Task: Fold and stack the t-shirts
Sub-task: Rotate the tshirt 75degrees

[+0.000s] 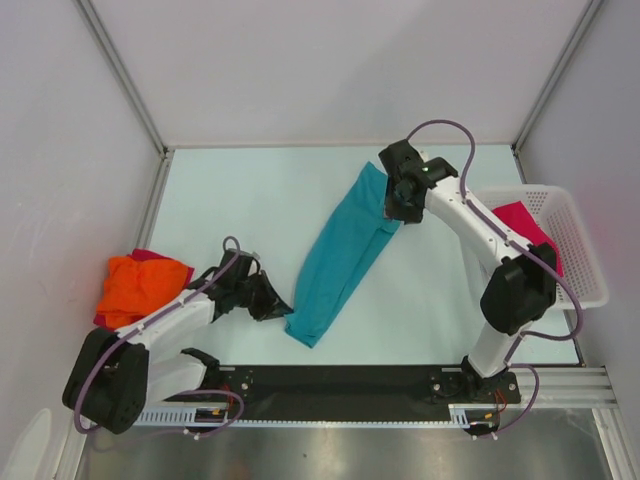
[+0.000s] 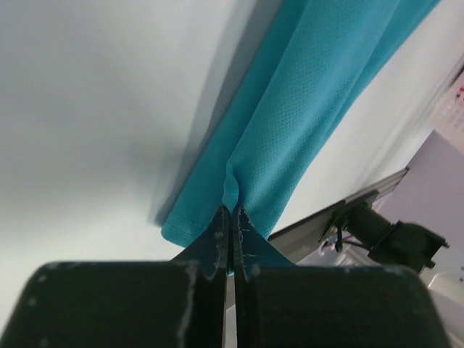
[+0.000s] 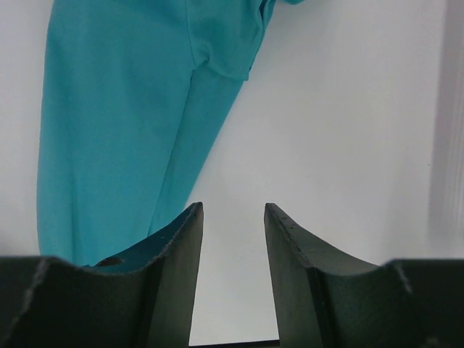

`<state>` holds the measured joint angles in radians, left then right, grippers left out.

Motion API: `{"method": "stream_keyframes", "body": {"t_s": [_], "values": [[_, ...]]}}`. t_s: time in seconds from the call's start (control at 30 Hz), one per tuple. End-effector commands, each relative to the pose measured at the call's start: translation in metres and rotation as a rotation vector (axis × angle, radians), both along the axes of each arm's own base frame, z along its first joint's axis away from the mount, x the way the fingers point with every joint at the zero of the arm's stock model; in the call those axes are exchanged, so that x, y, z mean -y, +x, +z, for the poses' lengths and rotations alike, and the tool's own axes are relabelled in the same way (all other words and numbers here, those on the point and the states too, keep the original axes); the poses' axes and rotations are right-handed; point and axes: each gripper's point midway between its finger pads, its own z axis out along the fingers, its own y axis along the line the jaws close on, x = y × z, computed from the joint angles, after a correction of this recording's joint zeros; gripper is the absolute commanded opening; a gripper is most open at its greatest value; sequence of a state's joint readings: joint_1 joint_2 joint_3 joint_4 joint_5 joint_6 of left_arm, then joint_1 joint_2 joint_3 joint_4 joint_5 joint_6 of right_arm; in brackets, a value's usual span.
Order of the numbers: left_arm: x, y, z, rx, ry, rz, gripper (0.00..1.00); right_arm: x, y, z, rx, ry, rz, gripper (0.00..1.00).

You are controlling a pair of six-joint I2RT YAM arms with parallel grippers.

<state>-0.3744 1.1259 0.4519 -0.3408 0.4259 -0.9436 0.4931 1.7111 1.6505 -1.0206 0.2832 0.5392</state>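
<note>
A teal t-shirt (image 1: 345,255), folded into a long narrow strip, lies slantwise across the middle of the table. My left gripper (image 1: 283,308) is shut on its near end; in the left wrist view the tips (image 2: 232,214) pinch a pucker of the teal cloth (image 2: 304,109). My right gripper (image 1: 393,212) hovers open at the strip's far end. Bare table shows between its fingers, and the teal cloth (image 3: 123,123) lies just left of them (image 3: 233,210). An orange t-shirt (image 1: 140,285) rests on a pink-red one (image 1: 150,256) at the left edge. A magenta t-shirt (image 1: 522,222) sits in the basket.
The white lattice basket (image 1: 585,250) stands at the table's right edge, beside the right arm's elbow. A black rail (image 1: 340,380) holding both arm bases runs along the near edge. Grey walls close in the back and both sides.
</note>
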Motion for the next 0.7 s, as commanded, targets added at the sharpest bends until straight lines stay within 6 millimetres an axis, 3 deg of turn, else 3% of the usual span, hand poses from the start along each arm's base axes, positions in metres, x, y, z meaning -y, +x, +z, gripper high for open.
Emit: {"method": "stream_keyframes", "body": {"t_s": [0.0, 0.1, 0.3, 0.4, 0.43, 0.5, 0.53, 0.6, 0.63, 0.67], "values": [[0.031, -0.008, 0.016, 0.016, -0.091, -0.035, 0.00, -0.015, 0.012, -0.020, -0.034, 0.037, 0.030, 0.45], [0.059, -0.022, 0.020, 0.009, -0.104, -0.104, 0.00, -0.020, 0.015, -0.031, -0.050, 0.041, 0.026, 0.45], [0.082, -0.042, 0.013, -0.026, -0.112, -0.172, 0.00, -0.022, 0.023, -0.047, -0.066, 0.044, 0.034, 0.45], [0.088, -0.044, 0.014, -0.026, -0.111, -0.190, 0.00, -0.030, 0.040, -0.061, -0.063, 0.062, 0.049, 0.45], [0.088, -0.044, 0.014, -0.025, -0.111, -0.190, 0.00, -0.033, 0.045, -0.075, -0.089, 0.052, 0.053, 0.45], [0.088, -0.045, 0.015, -0.022, -0.111, -0.190, 0.00, -0.040, 0.060, -0.077, -0.082, 0.057, 0.058, 0.45], [0.087, -0.045, 0.016, -0.021, -0.109, -0.190, 0.00, -0.044, 0.064, -0.090, -0.105, 0.048, 0.062, 0.45], [0.088, -0.046, 0.020, -0.007, -0.119, -0.209, 0.00, -0.052, 0.075, -0.090, -0.096, 0.061, 0.072, 0.45], [0.088, -0.048, 0.022, -0.004, -0.125, -0.222, 0.03, -0.054, 0.078, -0.095, -0.101, 0.061, 0.073, 0.45], [0.089, -0.047, 0.025, 0.013, -0.124, -0.240, 0.13, -0.055, 0.080, -0.105, -0.118, 0.056, 0.075, 0.45]]}}
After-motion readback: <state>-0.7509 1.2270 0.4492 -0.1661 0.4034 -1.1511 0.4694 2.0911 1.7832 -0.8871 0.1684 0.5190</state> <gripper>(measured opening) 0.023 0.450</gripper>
